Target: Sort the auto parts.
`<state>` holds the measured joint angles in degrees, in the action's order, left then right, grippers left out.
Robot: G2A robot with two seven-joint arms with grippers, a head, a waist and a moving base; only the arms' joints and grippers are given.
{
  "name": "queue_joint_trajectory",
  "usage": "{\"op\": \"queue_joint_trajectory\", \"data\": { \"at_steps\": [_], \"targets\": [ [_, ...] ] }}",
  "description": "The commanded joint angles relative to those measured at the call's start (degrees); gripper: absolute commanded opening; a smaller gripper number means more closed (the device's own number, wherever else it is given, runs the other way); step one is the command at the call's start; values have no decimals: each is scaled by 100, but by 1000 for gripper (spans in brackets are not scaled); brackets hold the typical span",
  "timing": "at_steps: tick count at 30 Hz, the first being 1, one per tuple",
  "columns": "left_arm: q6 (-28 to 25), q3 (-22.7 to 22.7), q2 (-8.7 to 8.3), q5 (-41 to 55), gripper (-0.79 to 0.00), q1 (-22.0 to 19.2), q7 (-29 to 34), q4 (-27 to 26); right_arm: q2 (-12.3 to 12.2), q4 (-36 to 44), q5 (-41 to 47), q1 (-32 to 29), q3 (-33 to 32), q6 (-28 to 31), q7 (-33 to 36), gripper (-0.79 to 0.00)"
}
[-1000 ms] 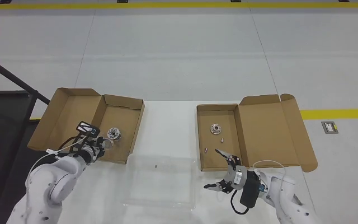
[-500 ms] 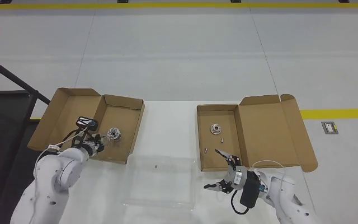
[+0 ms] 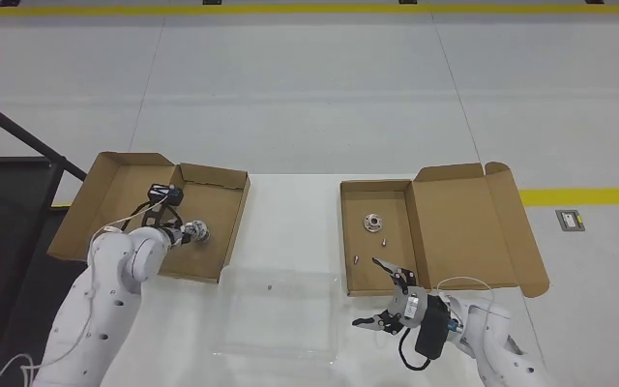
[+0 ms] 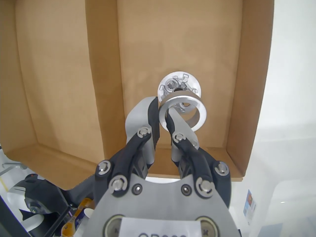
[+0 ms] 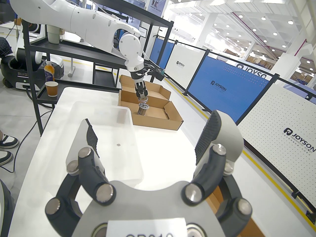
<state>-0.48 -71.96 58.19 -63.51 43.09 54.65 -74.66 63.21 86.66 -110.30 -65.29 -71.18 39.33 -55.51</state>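
My left gripper (image 4: 163,111) is shut on the wall of a silver metal ring (image 4: 200,115), with one finger inside it and one outside. It holds the ring just above a flanged hub part (image 4: 172,85) that stands on the floor of the left cardboard box (image 3: 215,198). From above, that gripper (image 3: 187,232) is over the box's middle. The right wrist view sees this left gripper (image 5: 142,97) slanting down at the hub (image 5: 142,108). My right gripper (image 3: 367,291) is open and holds nothing, near the table's front beside the right box (image 3: 392,261).
The right box holds a round flange (image 3: 372,223) and small bolts (image 3: 384,239). A clear plastic tray (image 3: 290,324) lies between the boxes with one tiny part (image 3: 268,286) in it. A black rack (image 5: 74,50) with a paper cup (image 5: 51,88) stands off the table's left end.
My left gripper has carried the ring from the box's front wall inward to above the hub part. The right arm has kept still.
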Motion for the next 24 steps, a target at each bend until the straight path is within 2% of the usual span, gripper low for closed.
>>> {"op": "queue_joint_trajectory", "data": {
  "at_steps": [1, 3, 5, 6, 11, 13, 18, 24],
  "targets": [
    [1, 46, 22, 12, -785, -72, -7, 106, 0, 0, -1, 0, 0, 0, -1, 0],
    [6, 69, 40, 21, -763, -120, -10, 187, 0, 0, -1, 0, 0, 0, -1, 0],
    [11, 80, 54, 35, -671, -153, -5, 249, 0, 0, -1, 0, 0, 0, -1, 0],
    [11, 87, 60, 29, -650, -165, -11, 268, 0, 0, -1, 0, 0, 0, -1, 0],
    [7, 83, 82, 23, -625, -190, -45, 340, 0, 0, -1, 0, 0, 0, -1, 0],
    [7, 63, 86, 18, -585, -192, -57, 346, 0, 0, -1, 0, 0, 0, -1, 0],
    [23, -16, 87, -2, -570, -163, -93, 295, 0, 0, -1, 0, 0, 0, -1, 0],
    [12, -303, 49, 109, -533, 41, -174, -52, 0, 0, -1, 0, 0, 0, -1, 0]
  ]
}}
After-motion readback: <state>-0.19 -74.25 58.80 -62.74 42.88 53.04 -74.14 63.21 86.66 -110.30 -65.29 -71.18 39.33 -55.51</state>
